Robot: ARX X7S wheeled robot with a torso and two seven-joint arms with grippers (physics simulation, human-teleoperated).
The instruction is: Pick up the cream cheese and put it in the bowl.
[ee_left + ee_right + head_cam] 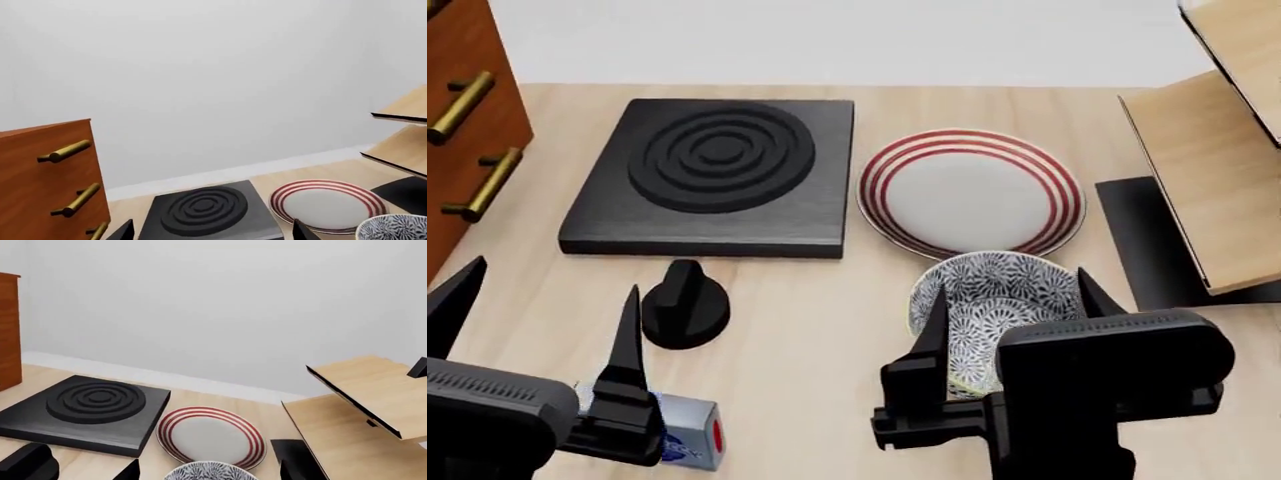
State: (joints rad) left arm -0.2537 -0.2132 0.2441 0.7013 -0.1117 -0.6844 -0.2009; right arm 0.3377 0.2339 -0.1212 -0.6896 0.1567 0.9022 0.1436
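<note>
Counter [814, 340]: light wood; ends at a white wall behind the stove block and plate.
Left edge: wooden drawer cabinet [461, 110] with brass handles, at the far left corner.
Right edge: slanted wooden shelf boards [1208, 190] over a black base, just beside the plate and bowl.
Open room: bare strip of counter between the knob and the bowl; another strip in front of the cabinet.
Stove block [714, 175]: black square with raised rings, far centre-left.
Knob [683, 305]: black, just in front of the stove block, apart from it.
Plate [972, 192]: white, red-striped, beside the stove block's right edge.
Bowl [994, 310]: blue-black leafy pattern, touching or just in front of the plate; right gripper [1014, 320] hovers over its near side, fingers apart.
Cream cheese [687, 438]: lying on the counter at the near left, red end toward the centre; partly hidden behind the inner finger of the left gripper [541, 320].
Left fingers: apart, held above the box, not gripping it.
Writing: blue patch on the box, lettering too small to read.
</note>
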